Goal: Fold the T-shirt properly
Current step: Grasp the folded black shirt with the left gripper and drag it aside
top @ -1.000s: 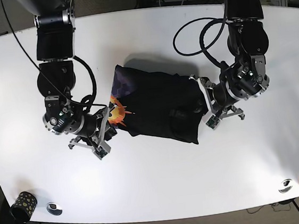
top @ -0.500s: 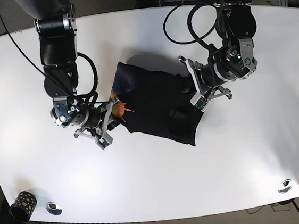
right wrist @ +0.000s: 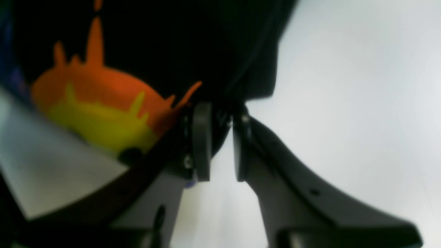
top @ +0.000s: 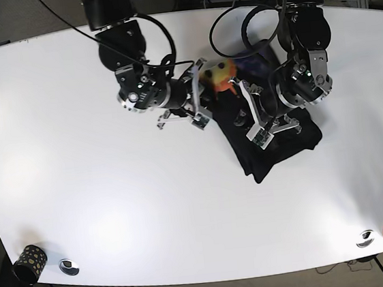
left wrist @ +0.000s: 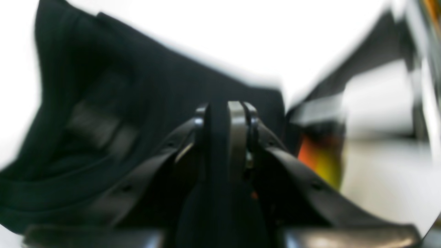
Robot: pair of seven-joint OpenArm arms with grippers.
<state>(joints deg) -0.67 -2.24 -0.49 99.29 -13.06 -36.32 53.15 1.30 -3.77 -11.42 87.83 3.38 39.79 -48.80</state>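
T-shirt (top: 272, 131) is lying bunched on the bench (top: 116, 213) while I'm pinching its fabric with the right gripper (right wrist: 217, 119).

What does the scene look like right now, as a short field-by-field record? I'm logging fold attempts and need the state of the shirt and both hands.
garment: black T-shirt with an orange and yellow print, bunched up rather than flat
surface: white table
left hand: nearly shut and empty, over the shirt's middle in the base view
right hand: pinching the shirt edge beside the print
fold state: not a neat fold yet
image quality: both wrist views blurred
other items: small dark cup at the table's near edge
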